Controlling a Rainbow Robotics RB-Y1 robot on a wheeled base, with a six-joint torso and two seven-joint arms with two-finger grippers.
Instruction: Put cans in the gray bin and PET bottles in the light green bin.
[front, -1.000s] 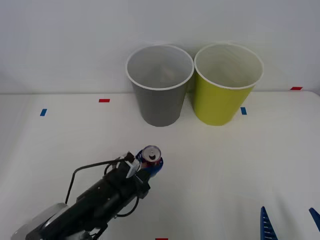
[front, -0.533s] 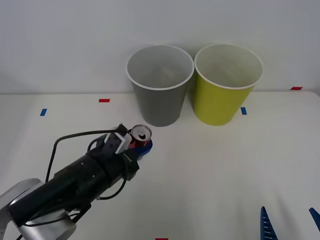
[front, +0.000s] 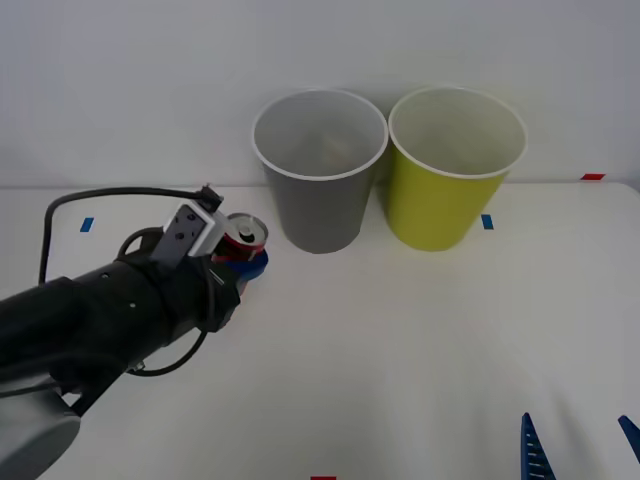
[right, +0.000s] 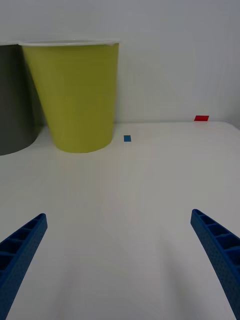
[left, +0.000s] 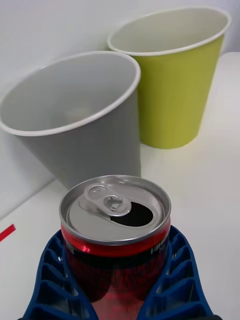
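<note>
Drink cans: one, red can with silver top, opened. Bins: two, one gray bin, one light green bin. Tape markers on the surface: several, red and blue.

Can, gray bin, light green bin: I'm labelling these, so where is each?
can (left: 116, 207): left wrist view, silver top.
gray bin (front: 318, 210): front view, outer wall.
light green bin (front: 440, 205): front view, outer wall.

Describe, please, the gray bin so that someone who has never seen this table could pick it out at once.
At the far edge of the white table, against the wall, two tall tapered round bins stand side by side. The gray bin is the left one, nearest the left gripper holding the red can. Its dark gray wall sets it apart from the light green bin.
</note>
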